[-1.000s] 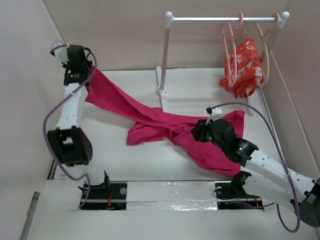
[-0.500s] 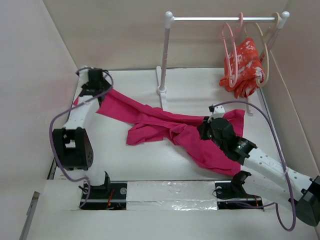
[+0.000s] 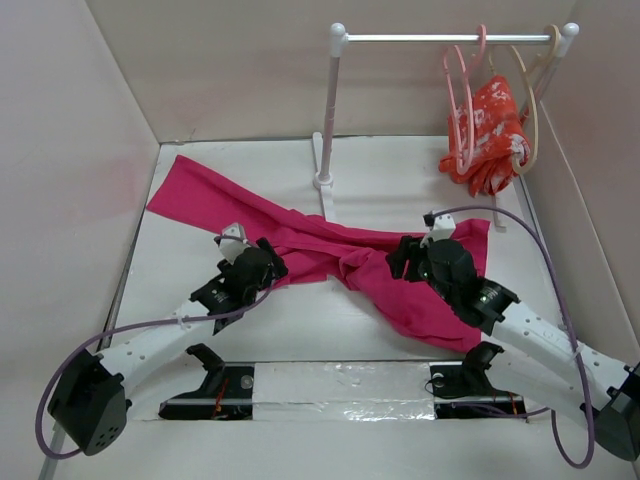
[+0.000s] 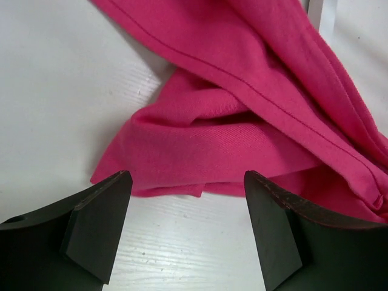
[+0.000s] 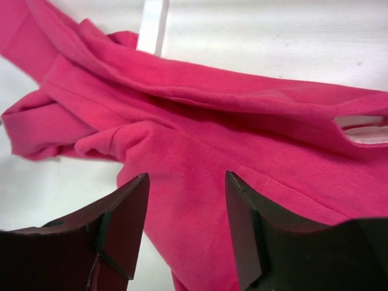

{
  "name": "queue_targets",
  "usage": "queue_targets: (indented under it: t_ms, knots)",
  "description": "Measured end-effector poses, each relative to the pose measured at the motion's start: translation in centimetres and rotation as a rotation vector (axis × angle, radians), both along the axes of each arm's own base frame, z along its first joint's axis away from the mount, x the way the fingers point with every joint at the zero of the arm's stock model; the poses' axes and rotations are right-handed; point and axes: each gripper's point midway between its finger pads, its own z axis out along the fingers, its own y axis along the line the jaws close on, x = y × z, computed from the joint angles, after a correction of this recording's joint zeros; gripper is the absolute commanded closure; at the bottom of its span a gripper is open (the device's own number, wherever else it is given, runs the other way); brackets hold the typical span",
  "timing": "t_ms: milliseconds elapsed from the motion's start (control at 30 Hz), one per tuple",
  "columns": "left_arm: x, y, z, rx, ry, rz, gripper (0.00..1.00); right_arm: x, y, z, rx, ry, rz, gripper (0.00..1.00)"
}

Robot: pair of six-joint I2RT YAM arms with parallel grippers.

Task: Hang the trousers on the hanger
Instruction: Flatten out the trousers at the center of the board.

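Plain magenta-pink cloth trousers (image 3: 300, 235) lie crumpled on the white bench (image 3: 400, 165). One leg runs to the far-left corner; the rest is bunched mid-bench and trails toward the near right.

White rack: the upright post (image 3: 330, 110) stands at the far edge of the cloth. Its flat foot (image 3: 323, 182) points toward the arms, the near end going under the trousers. The rail (image 3: 420, 38) spans to the right wall.

Thin light-pink hanger (image 3: 455, 95) hangs bare on the rail, well apart from the trousers. Just beside it is a beige hanger (image 3: 531, 110) bearing a red-orange white-patterned garment (image 3: 490, 125).

Left gripper (image 3: 272, 264) is low at the near-left fold, jaws apart and empty. Right gripper (image 3: 398, 258) is over the bunched middle, jaws apart and empty.

The top view alone shows the rack's rail and hangers.

Left wrist view: the gripper (image 4: 188, 197) frames a folded, stitched edge of the trousers (image 4: 242, 121), with bare bench under the fingers.

Right wrist view: the gripper (image 5: 187, 182) hangs over layered folds (image 5: 242, 121). There is a slit in the cloth at right and a strip of rack foot (image 5: 151, 24) at top. I cannot make out the waistband button.
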Motion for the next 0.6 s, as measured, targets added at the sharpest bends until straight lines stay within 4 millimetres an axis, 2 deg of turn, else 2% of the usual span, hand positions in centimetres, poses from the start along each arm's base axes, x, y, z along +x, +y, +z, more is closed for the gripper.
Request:
queue_targets:
  t_ms: [100, 133, 167, 300, 400, 467, 600]
  knots:
    - [-0.9, 0.0, -0.7, -0.008, 0.005, 0.004, 0.27, -0.4, 0.3, -0.3, 0.02, 0.001, 0.026, 0.37]
    - [-0.9, 0.0, -1.0, -0.009, 0.01, 0.007, 0.27, -0.3, 0.1, -0.4, 0.015, 0.004, 0.014, 0.48]
    - [-1.1, -0.1, -1.4, -0.008, 0.019, 0.006, 0.27, -0.1, -0.3, -0.6, 0.009, 0.004, -0.007, 0.51]
    - [-2.1, -1.3, -3.3, 0.033, 0.058, -0.031, 0.27, 2.5, -3.1, -1.6, -0.025, 0.046, -0.133, 0.56]
    - [-2.7, -2.1, -4.5, 0.074, 0.086, -0.055, 0.28, 4.3, -4.7, -2.8, -0.046, 0.096, -0.202, 0.52]
    - [-2.7, -1.9, -5.4, 0.1, 0.104, -0.047, 0.28, 4.6, -4.7, -3.9, -0.059, 0.132, -0.2, 0.44]
    - [-2.5, -1.8, -5.9, 0.117, 0.108, -0.036, 0.28, 4.6, -4.0, -6.0, -0.081, 0.195, -0.164, 0.41]
